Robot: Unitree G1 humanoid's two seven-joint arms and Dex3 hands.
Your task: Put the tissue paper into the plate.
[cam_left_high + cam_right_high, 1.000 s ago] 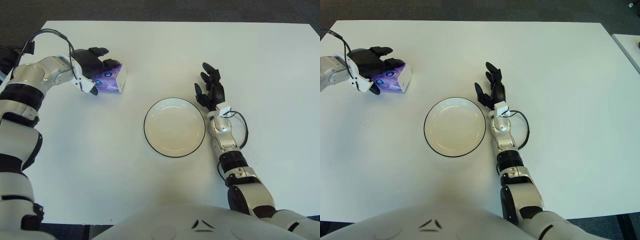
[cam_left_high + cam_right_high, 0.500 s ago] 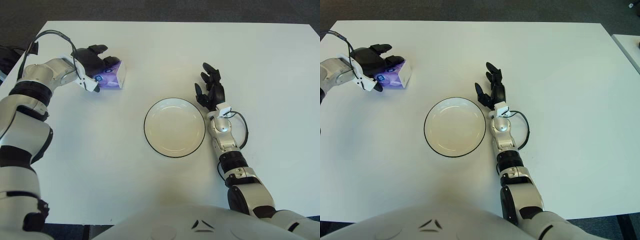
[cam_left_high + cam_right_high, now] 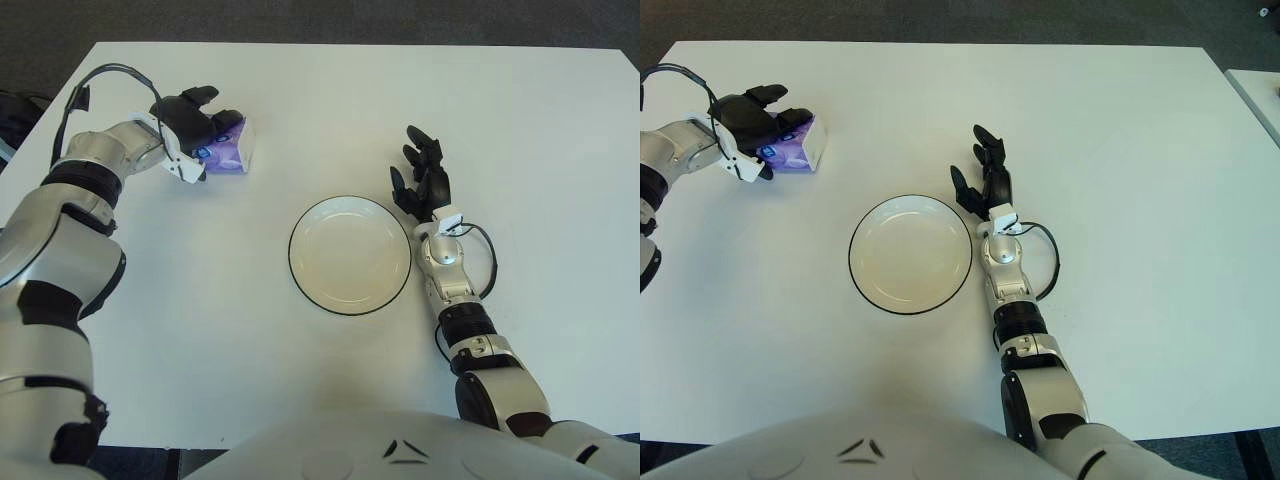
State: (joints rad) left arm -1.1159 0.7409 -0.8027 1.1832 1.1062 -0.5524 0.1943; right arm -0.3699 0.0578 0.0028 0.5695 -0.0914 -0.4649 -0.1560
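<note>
**At the table's far left: tissue pack at my left hand**

My left hand (image 3: 190, 120) has its dark fingers spread over the purple tissue paper pack (image 3: 228, 153), well apart from the plate (image 3: 350, 255) at mid-table. My right hand (image 3: 424, 180) shows just beside the plate's right rim, fingers spread, holding nothing.

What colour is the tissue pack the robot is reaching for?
Purple and white. The tissue pack under the left hand shows best in the right eye view.
</note>
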